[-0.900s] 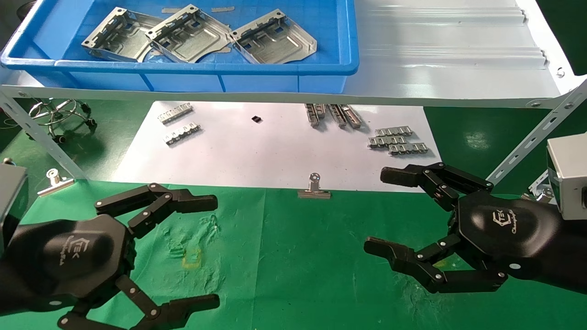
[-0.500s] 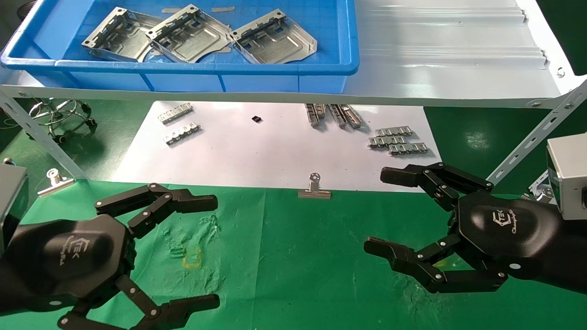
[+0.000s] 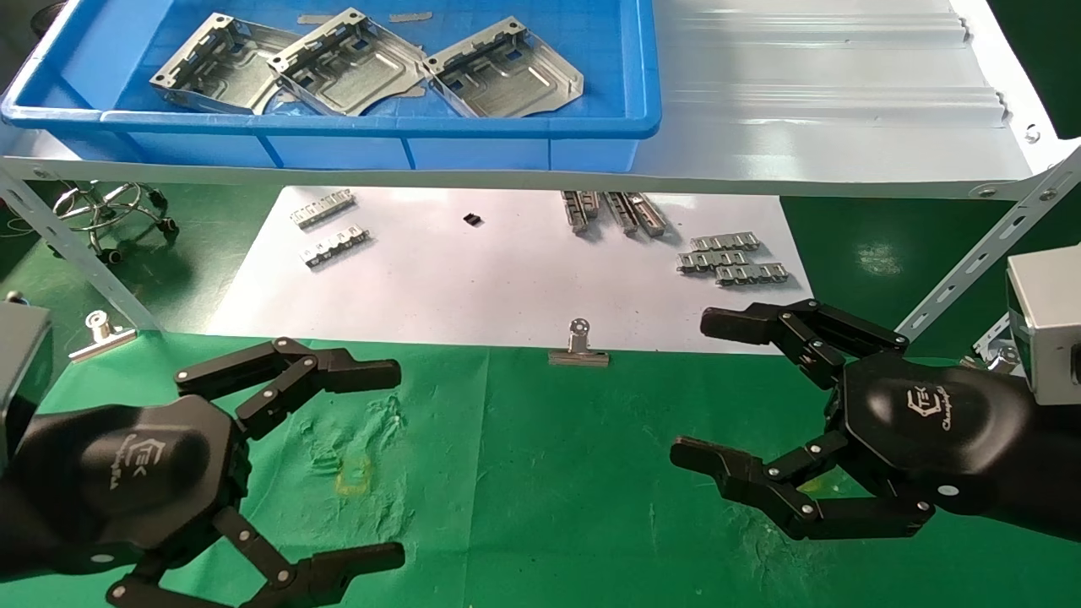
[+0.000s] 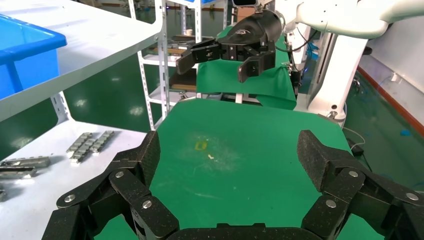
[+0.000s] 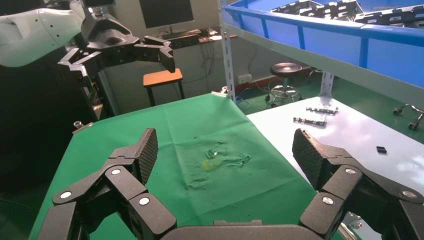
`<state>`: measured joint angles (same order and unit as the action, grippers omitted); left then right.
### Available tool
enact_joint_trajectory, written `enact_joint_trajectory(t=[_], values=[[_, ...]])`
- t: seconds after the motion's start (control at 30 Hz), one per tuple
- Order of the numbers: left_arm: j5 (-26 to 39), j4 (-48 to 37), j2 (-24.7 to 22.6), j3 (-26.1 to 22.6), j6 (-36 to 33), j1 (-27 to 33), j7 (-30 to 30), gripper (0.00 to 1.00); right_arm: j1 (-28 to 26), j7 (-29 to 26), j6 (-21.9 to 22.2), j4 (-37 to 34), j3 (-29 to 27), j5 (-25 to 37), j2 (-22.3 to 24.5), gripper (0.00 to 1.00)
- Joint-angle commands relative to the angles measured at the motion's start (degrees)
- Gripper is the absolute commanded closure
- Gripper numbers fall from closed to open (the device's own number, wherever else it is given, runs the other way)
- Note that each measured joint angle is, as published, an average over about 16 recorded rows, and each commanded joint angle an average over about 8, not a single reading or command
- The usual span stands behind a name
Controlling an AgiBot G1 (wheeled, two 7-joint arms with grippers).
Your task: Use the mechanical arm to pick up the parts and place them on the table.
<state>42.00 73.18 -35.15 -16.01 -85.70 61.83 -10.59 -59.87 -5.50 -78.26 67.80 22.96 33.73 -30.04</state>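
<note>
Three silver stamped parts (image 3: 221,63), (image 3: 350,61), (image 3: 505,69) lie in the blue bin (image 3: 338,127) on the white shelf; their edges also show in the right wrist view (image 5: 320,7). My left gripper (image 3: 397,463) is open and empty, well above the green-clothed table (image 3: 540,473) at the left. My right gripper (image 3: 691,387) is open and empty over the table's right side. Each wrist view shows its own open jaws, left gripper (image 4: 227,150) and right gripper (image 5: 225,150), over bare green cloth. Both hands are in front of the bin, at about its height.
The white shelf (image 3: 828,118) overhangs a white sheet with small linked metal strips (image 3: 733,260), (image 3: 334,228). Binder clips (image 3: 579,348), (image 3: 101,333) sit at the cloth's far edge. Slanted shelf struts (image 3: 980,253), (image 3: 76,253) stand at both sides.
</note>
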Motion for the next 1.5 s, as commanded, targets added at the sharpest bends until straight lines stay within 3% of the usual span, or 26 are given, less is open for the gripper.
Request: enact_joint_trajectory(t=[0.03,0.2,0.23,0.27,0.47,0.73,1.13,1.5], values=[[0.00,0.00,0.00,0.00,0.00,0.00,0.00,0.00,0.00,0.00,0.00,0.00,0.00,0.00,0.00,0.72],[0.00,0.00,0.00,0.00,0.00,0.00,0.00,0.00,0.00,0.00,0.00,0.00,0.00,0.00,0.00,0.16],[0.00,0.00,0.00,0.00,0.00,0.00,0.00,0.00,0.00,0.00,0.00,0.00,0.00,0.00,0.00,0.17],[0.00,0.00,0.00,0.00,0.00,0.00,0.00,0.00,0.00,0.00,-0.01,0.00,0.00,0.00,0.00,0.27],[-0.02,0.05,0.02,0.00,0.00,-0.03,-0.02,0.00,0.00,0.00,0.00,0.00,0.00,0.00,0.00,0.99],[0.26,-0.33,-0.54,0.05,1.12,0.05,0.13,0.00,0.00,0.00,-0.01,0.00,0.00,0.00,0.00,1.00],[2.26,-1.41,-5.38,0.05,9.23,2.53,0.21,0.00,0.00,0.00,-0.01,0.00,0.00,0.00,0.00,1.00],[8.48,-9.87,-13.05,-2.57,15.86,13.85,0.38,0.00,0.00,0.00,-0.01,0.00,0.00,0.00,0.00,1.00]])
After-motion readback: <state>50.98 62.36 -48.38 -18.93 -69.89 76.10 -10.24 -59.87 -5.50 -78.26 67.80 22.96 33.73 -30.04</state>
